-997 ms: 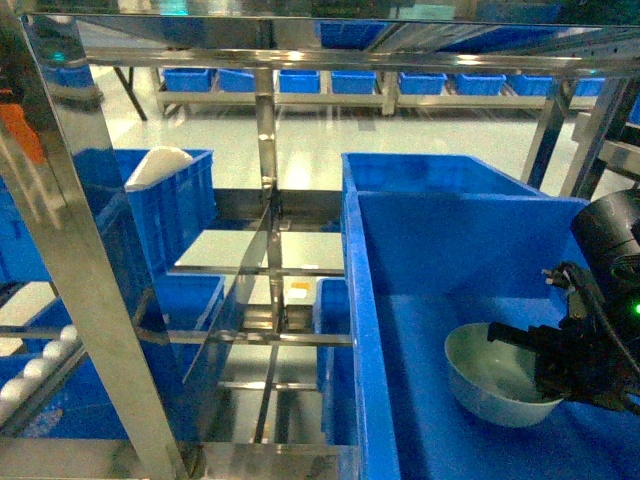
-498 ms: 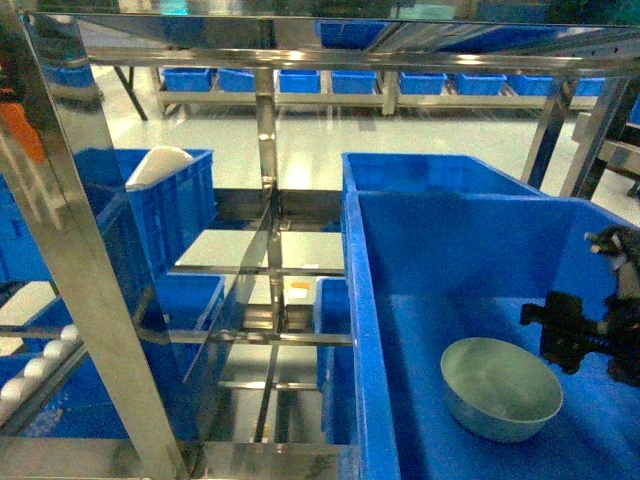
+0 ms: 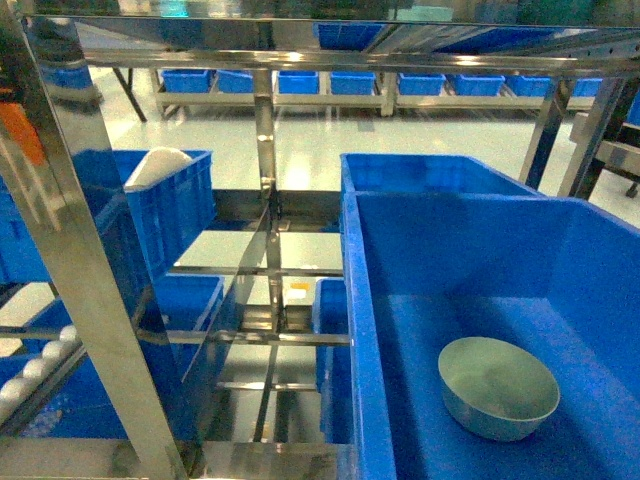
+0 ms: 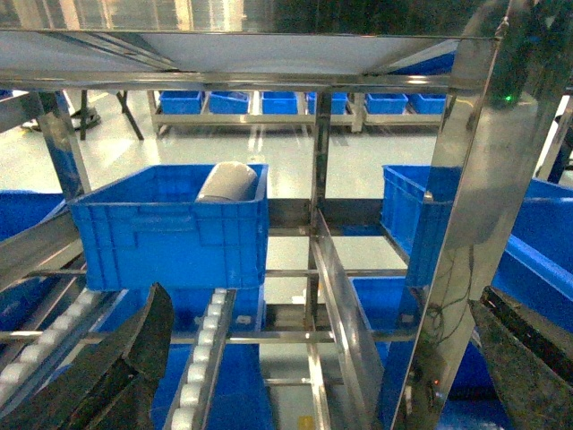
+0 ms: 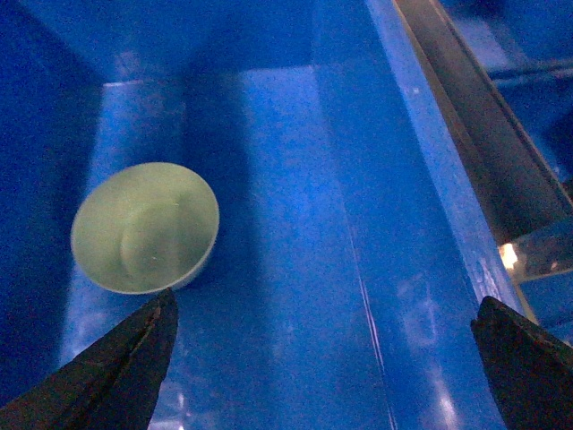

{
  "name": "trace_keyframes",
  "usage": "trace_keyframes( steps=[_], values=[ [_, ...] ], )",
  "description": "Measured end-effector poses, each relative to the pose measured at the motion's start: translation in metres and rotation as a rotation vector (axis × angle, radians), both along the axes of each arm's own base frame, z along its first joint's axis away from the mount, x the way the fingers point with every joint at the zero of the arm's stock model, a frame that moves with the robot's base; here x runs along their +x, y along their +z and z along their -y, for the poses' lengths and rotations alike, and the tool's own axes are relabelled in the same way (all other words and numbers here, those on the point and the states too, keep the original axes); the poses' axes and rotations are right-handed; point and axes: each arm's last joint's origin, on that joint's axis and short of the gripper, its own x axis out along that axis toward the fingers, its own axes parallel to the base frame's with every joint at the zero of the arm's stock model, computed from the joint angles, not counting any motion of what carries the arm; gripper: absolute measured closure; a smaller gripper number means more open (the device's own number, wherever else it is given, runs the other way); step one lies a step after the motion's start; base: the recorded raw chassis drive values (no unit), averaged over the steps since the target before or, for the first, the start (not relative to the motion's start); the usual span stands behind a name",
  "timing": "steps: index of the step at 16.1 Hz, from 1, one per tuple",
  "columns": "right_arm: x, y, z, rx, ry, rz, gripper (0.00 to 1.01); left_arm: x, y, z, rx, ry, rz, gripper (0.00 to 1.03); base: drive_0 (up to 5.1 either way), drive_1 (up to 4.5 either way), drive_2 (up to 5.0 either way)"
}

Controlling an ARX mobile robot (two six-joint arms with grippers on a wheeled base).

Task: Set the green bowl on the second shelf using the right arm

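1. The green bowl (image 3: pixel 499 388) sits upright on the floor of a large blue crate (image 3: pixel 470 250), near the crate's front, and nothing is holding it.
2. My right tool (image 5: pixel 322 358) hangs above the crate with its jaws spread wide and empty; only the two dark fingertips (image 5: pixel 134 345) show at the bottom corners of the right wrist view, with the bowl off toward the left one.
3. My left tool (image 4: pixel 313 358) is likewise spread open and empty, facing the steel rack (image 4: pixel 466 179).
4. Risk as I judge it: the bowl lies inside a crate, so whether that counts as the second shelf is unclear. Reaching back in could clip the crate wall or tip the smooth bowl.
5. Hard to tell: which tier carries the crate, since the crate hides the rail beneath it. Neither tool appears in the head view.
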Motion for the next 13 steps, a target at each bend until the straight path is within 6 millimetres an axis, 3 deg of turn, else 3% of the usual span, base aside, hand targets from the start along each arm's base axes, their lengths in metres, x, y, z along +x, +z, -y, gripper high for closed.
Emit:
trace_keyframes(
  steps=[2, 6, 7, 8, 10, 13],
  values=[
    [-0.024, 0.015, -0.006, -0.002, 0.035, 0.056, 0.03, 0.000, 0.000, 0.000, 0.000, 0.000, 0.000, 0.05, 0.0, 0.00, 0.0],
    [-0.022, 0.013, -0.006, 0.002, 0.049, 0.130, 0.05, 0.000, 0.000, 0.000, 0.000, 0.000, 0.000, 0.05, 0.0, 0.00, 0.0],
    [-0.027, 0.000, -0.007, 0.004, 0.115, 0.378, 0.19, 0.000, 0.000, 0.000, 0.000, 0.000, 0.001, 0.05, 0.0, 0.00, 0.0],
    [-0.055, 0.000, -0.007, -0.029, 0.139, 0.680, 0.50, 0.000, 0.000, 0.000, 0.000, 0.003, 0.000, 0.05, 0.0, 0.00, 0.0],
    [-0.063, 0.009, -0.008, -0.037, 0.142, 0.745, 0.69, 0.000, 0.000, 0.000, 0.000, 0.001, 0.000, 0.05, 0.0, 0.00, 0.0],
    [-0.077, -0.008, -0.008, -0.035, 0.143, 0.678, 0.94, 0.000, 0.000, 0.000, 0.000, 0.002, 0.000, 0.05, 0.0, 0.00, 0.0]
  ],
)
